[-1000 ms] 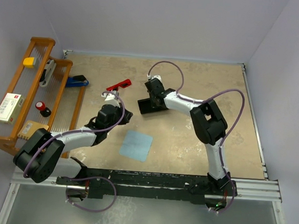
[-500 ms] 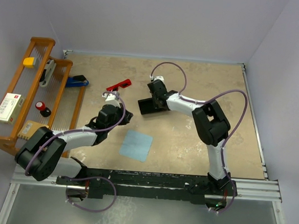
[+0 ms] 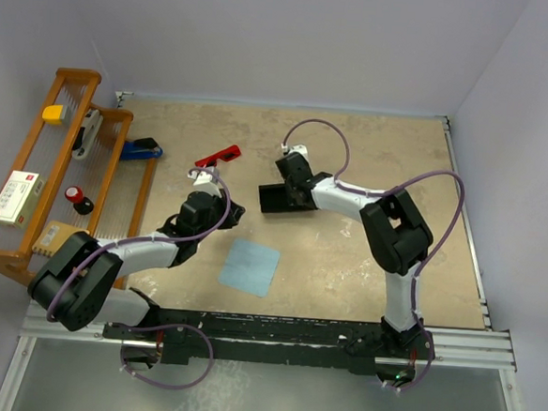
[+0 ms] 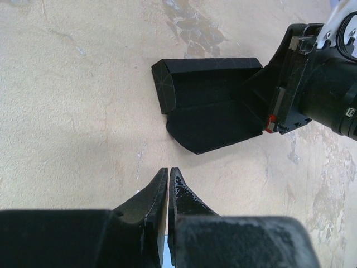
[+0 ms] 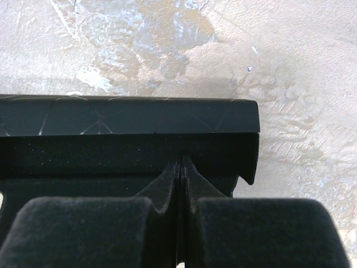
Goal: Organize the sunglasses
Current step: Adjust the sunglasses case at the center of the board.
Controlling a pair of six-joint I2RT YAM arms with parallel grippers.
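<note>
Right hand has slid rightward, fingers pressed together inside the open black case; left hand closed, empty.

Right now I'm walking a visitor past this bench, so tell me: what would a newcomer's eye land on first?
The bright red sunglasses stand out first, lying on the far left part of the tan table. Next comes the open black case mid-table, with the right gripper shut and poking into it. The light blue cloth lies nearer the arms.
</note>
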